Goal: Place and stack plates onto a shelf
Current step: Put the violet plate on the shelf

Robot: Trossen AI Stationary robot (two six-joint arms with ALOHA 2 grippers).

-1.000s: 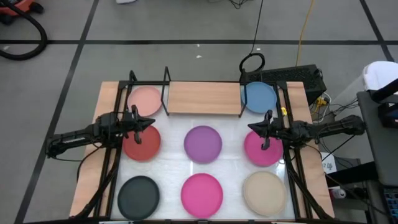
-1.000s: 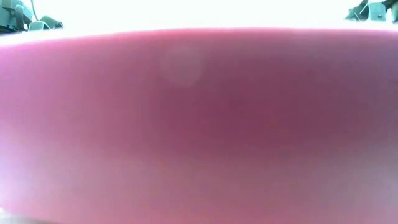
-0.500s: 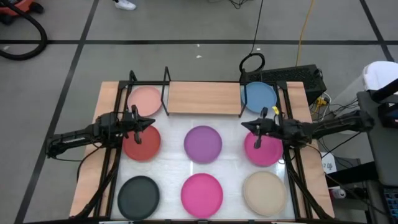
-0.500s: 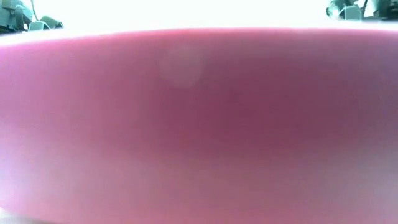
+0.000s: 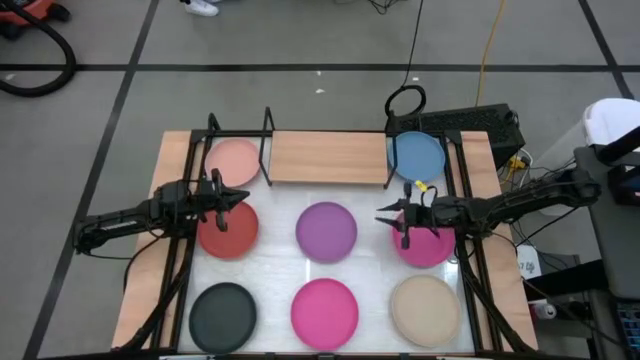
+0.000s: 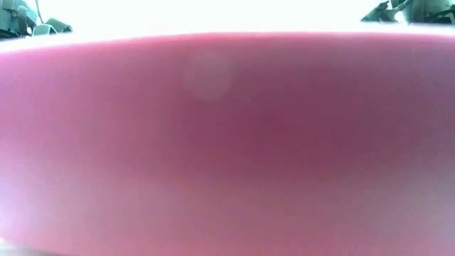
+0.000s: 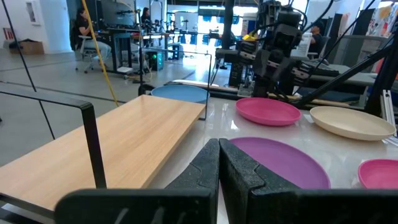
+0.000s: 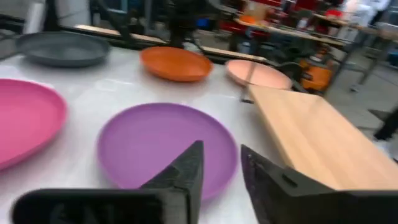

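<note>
Reaching further inward since a second ago, the right claw (image 5: 402,222) hangs with a narrow gap beside the purple plate (image 5: 327,231), likely its target; the left claw (image 5: 226,195), closed, waits over the red plate (image 5: 228,231); the shelf (image 5: 328,157) is bare.

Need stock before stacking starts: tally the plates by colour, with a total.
Light pink plate: 1
Blue plate: 1
Red plate: 1
Purple plate: 1
Magenta plates: 2
Black plate: 1
Beige plate: 1
Total: 8
</note>
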